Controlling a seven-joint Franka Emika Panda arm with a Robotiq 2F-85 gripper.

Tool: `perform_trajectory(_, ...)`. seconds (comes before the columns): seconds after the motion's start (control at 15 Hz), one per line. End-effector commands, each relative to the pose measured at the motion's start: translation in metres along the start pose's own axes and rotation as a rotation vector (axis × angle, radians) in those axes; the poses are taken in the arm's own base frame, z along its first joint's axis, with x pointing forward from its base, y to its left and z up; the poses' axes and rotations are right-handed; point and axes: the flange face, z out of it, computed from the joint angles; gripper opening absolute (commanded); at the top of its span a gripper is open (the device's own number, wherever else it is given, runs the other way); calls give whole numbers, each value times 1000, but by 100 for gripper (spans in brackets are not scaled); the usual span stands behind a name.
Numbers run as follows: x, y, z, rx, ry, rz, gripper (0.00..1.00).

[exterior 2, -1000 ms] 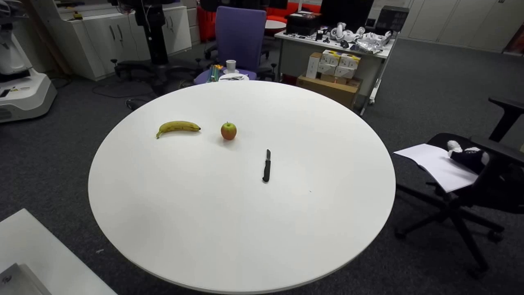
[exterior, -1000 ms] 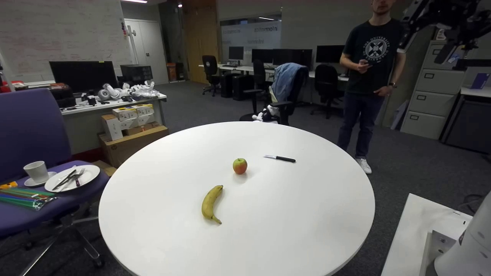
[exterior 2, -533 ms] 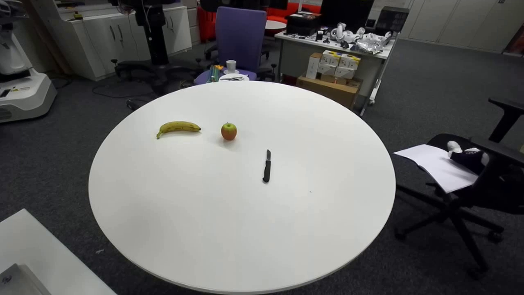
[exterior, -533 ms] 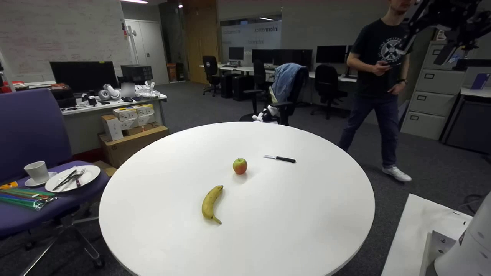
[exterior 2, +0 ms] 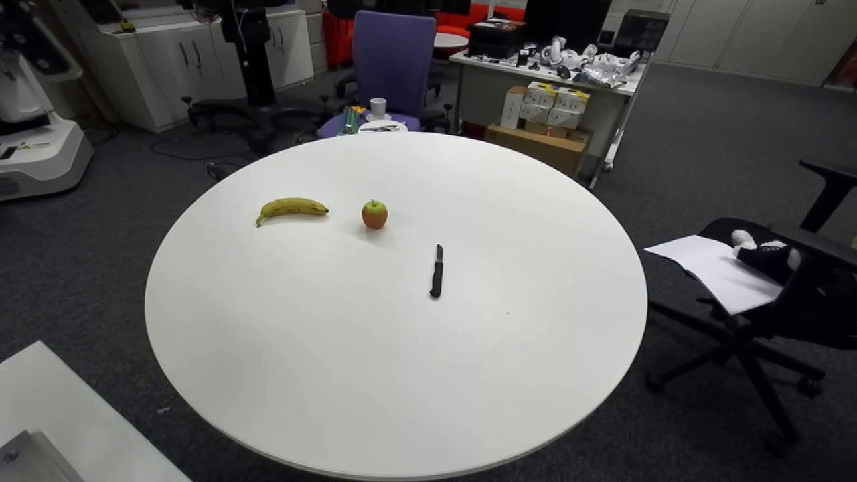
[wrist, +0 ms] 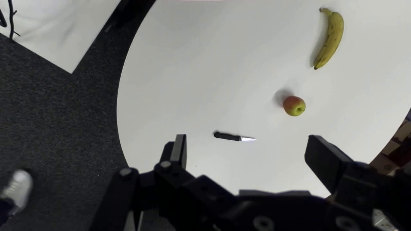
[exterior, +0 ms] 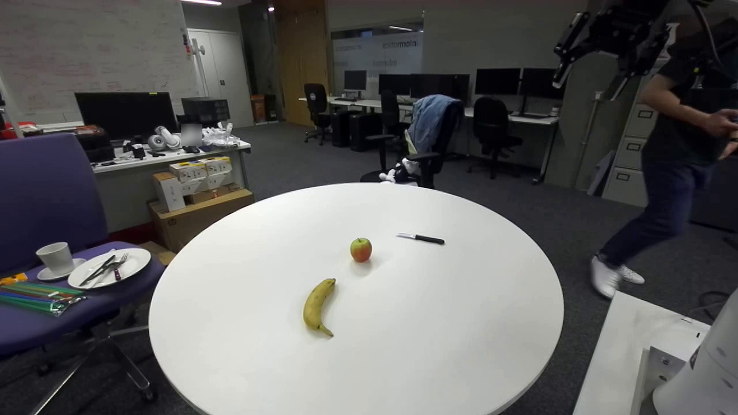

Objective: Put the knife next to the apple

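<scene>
The knife has a black handle and a short silver blade. It lies flat on the white round table in both exterior views [exterior: 429, 239] [exterior 2: 436, 278] and in the wrist view [wrist: 227, 136]. The small red-green apple stands apart from the knife, in both exterior views [exterior: 361, 250] [exterior 2: 374, 215] and in the wrist view [wrist: 294, 106]. My gripper [exterior: 588, 86] is high above the floor, right of the table, in an exterior view. In the wrist view the gripper [wrist: 247, 136] is wide open and empty, with the knife seen between its fingers, well below.
A yellow banana [exterior: 317, 308] lies on the table [exterior: 438, 346] beyond the apple from the knife. A low white stand [exterior: 640, 323] with the robot base is beside the table. A person [exterior: 669, 173] walks near the arm. Chairs stand around the table.
My gripper has moved left and turned in an exterior view, its open fingers showing more fully. The person has walked right, behind the arm. The knife, apple and banana have not moved.
</scene>
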Motion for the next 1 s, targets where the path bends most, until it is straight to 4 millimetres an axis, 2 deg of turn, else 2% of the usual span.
perform_trajectory(0.0, 53, -1, 1, -73, -11, 62, 100)
perform_trajectory(0.27, 105, 1, 2, -155, -1, 85, 100)
perform_trajectory(0.47, 133, -2, -4, -193, 12, -82, 100)
perform_trajectory(0.73, 145, -12, -5, -112, -80, -269, 100)
perform_trajectory(0.8, 137, -8, 4, -153, -46, -197, 100)
perform_trajectory(0.93, 140, -9, 7, -151, -55, -204, 100)
